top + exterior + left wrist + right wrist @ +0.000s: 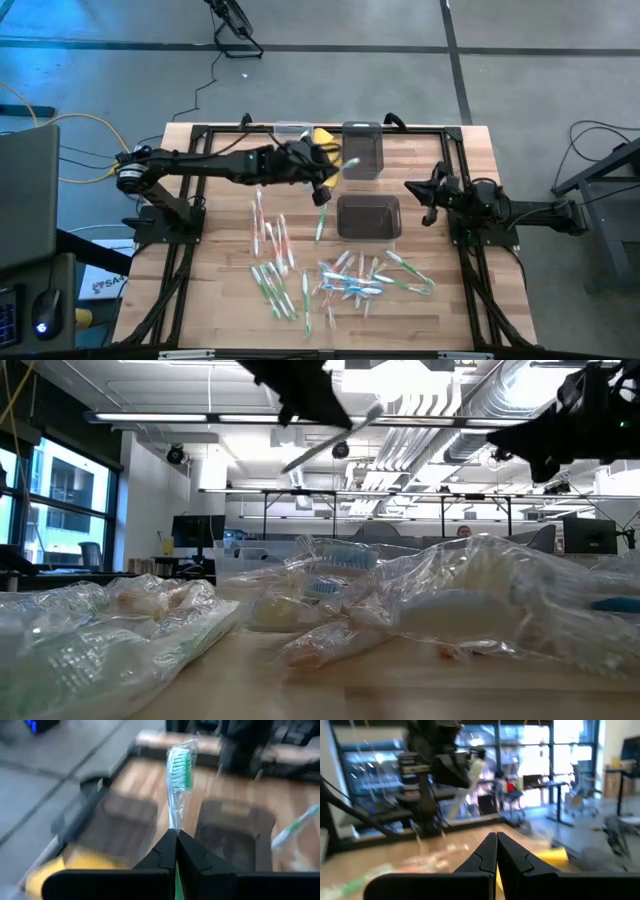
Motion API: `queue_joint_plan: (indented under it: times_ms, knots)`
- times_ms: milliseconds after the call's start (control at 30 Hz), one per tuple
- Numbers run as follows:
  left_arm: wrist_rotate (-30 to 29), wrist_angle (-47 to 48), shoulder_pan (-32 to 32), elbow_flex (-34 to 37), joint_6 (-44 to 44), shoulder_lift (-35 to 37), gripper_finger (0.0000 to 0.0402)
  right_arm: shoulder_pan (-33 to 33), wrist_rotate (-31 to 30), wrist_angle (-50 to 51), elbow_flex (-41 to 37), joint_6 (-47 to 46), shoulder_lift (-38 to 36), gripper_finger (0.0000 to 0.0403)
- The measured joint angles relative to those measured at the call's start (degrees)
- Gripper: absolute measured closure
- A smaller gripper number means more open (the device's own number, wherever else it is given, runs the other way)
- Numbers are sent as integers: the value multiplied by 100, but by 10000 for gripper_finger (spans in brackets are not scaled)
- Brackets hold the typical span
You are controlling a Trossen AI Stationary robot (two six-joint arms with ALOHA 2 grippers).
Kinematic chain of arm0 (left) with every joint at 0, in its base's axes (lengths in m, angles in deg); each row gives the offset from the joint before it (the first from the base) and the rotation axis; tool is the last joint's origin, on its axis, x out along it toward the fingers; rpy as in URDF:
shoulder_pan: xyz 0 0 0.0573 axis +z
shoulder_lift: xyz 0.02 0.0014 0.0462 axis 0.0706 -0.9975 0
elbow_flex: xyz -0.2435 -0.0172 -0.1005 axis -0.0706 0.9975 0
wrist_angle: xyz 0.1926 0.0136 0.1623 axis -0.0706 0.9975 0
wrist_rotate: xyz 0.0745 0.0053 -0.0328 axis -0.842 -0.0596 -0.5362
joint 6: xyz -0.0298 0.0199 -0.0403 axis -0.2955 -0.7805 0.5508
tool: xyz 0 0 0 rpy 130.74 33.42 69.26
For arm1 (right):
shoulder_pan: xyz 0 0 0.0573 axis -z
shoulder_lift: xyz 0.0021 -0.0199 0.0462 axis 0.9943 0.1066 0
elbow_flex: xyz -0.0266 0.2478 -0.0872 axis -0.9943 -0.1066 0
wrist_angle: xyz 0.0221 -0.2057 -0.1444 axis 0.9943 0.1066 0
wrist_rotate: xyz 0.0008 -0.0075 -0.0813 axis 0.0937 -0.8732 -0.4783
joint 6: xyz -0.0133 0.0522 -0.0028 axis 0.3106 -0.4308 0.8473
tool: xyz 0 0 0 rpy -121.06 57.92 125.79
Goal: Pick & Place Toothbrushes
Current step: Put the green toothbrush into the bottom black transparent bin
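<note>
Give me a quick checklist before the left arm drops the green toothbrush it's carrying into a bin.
1. Left end effector shut on the green toothbrush: ok.
2. Brush still in its clear wrapper, bristle end pointing away from the fingers: ok.
3. Two dark bins within view ahead: ok.
4. Brush directly over a bin opening: not yet.
5. Right end effector shut, moving beside the near bin, apart from the left arm: ok.
6. Yellow object outside the bins: ok.

Wooden table [220, 300], scattered wrapped toothbrushes [350, 282], two dark bins [369, 217], yellow cloth [325, 137]
</note>
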Motion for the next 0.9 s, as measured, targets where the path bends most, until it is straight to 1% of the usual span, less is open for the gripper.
queue_joint_plan:
  times_ms: [200, 300, 433, 500, 567, 600, 633, 700, 833, 900]
  knots:
    - [436, 129, 348, 4, -53, 459, 401, 0, -4, -601, -1, -148, 176, 401]
    - [880, -23, 464, -5, -52, 534, 401, 0, 4, -981, -1, -147, 478, 401]
    - [1540, -371, 537, 10, -106, 464, 401, 0, 7, -1752, -1, -139, 1130, 401]
    - [1741, -817, 521, -7, -186, 355, 401, 0, 11, -2202, -1, -127, 1516, 401]
    - [1949, -957, 520, 16, -216, 304, 401, 1, 44, -2584, 3, -104, 1961, 401]
    - [2031, -1172, 519, 15, -263, 229, 401, 0, 55, -2771, 12, -105, 2184, 401]
    - [2109, -1369, 519, -1, -298, 174, 401, 0, 56, -2899, 23, -106, 2390, 401]
    - [2258, -1371, 521, 13, -293, 166, 401, 0, 53, -3089, 110, -106, 2795, 401]
    - [2281, -1429, 521, 10, -311, 170, 401, 0, -6, -3692, 368, -98, 3527, 399]
    - [2292, -1383, 521, 10, -309, 166, 401, 1, -3, -3885, 511, -23, 3858, 389]
